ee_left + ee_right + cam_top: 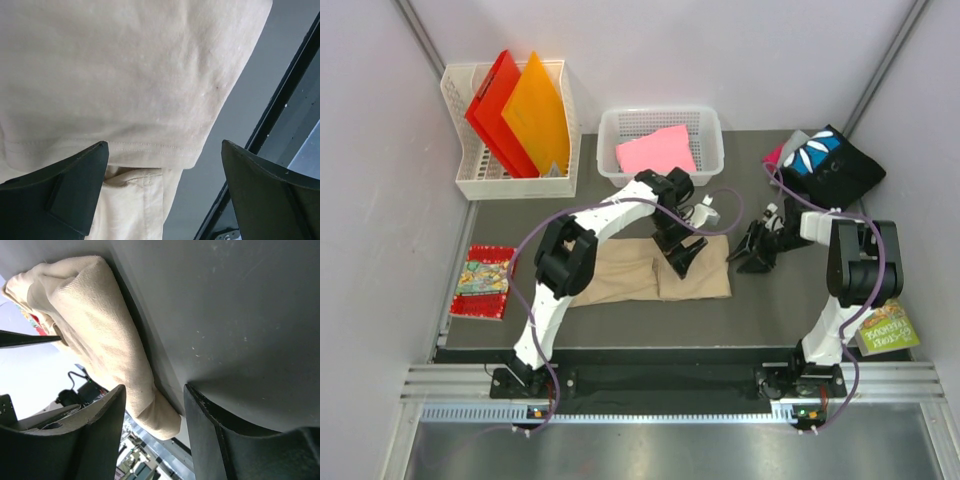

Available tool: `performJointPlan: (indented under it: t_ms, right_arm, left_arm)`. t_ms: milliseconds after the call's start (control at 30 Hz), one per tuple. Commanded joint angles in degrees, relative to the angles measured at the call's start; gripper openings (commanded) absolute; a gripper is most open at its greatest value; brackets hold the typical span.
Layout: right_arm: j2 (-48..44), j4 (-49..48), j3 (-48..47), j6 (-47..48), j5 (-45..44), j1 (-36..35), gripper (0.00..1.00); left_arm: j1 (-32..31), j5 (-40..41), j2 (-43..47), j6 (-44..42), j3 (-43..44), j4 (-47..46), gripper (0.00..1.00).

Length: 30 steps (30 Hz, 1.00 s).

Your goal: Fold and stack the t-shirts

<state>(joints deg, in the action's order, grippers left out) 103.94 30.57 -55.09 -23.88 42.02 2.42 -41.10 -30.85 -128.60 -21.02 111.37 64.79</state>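
top external, soft tan t-shirt (620, 272), flat, seemingly folded

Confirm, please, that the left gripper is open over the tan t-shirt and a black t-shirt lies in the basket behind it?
Not quite: the basket holds a pink t-shirt, not black, as the top view shows; the left gripper is open over the tan t-shirt.

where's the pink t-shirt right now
In the top view the pink t-shirt lies in the white mesh basket at the back centre, just behind the tan t-shirt.
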Motion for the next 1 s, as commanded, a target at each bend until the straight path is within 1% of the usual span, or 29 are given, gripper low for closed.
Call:
performJointPlan:
  t_ms: [0, 167, 467, 600, 633, 800, 900, 933, 967]
  right_arm:
    - [2.84, -4.64, 2.09, 1.20, -5.63, 0.13, 0.51]
    - [3.72, -4.73, 1.83, 1.38, -5.81, -0.30, 0.51]
    - [4.78, -6.75, 2.18, 0.06, -5.02, -1.36, 0.50]
    - [4.87, -6.75, 1.65, -0.20, -5.02, -1.98, 0.50]
    - [4.95, -6.75, 1.48, -0.12, -5.02, -4.33, 0.50]
    - [5.48, -7.62, 1.21, -1.08, -5.02, -6.98, 0.50]
    - [6.18, -9.64, 1.48, -2.75, -4.14, -8.13, 0.44]
    - [6.27, -9.91, 1.30, -3.01, -3.97, -8.48, 0.34]
    - [6.27, -9.65, 1.13, -3.10, -4.66, -8.57, 0.27]
  left_arm:
    - [-0.12, -0.88, 0.89, -0.34, 1.75, -2.30, 0.99]
    - [-0.21, -1.40, -0.25, -0.60, 0.96, -2.04, 0.99]
    - [0.85, 2.99, -0.69, -2.98, -11.60, -6.26, 0.99]
    - [1.81, 4.57, 0.09, -3.59, -14.60, -7.23, 0.99]
    - [2.08, 4.92, 0.53, -4.03, -15.21, -7.66, 0.99]
    - [2.60, 5.98, 2.21, -4.47, -19.17, -8.63, 0.99]
    - [2.69, 5.89, 2.56, -4.12, -19.70, -8.81, 0.99]
    - [2.69, 5.89, 2.56, -4.03, -19.70, -8.72, 0.99]
    - [2.69, 5.89, 2.65, -4.03, -19.62, -8.55, 0.99]
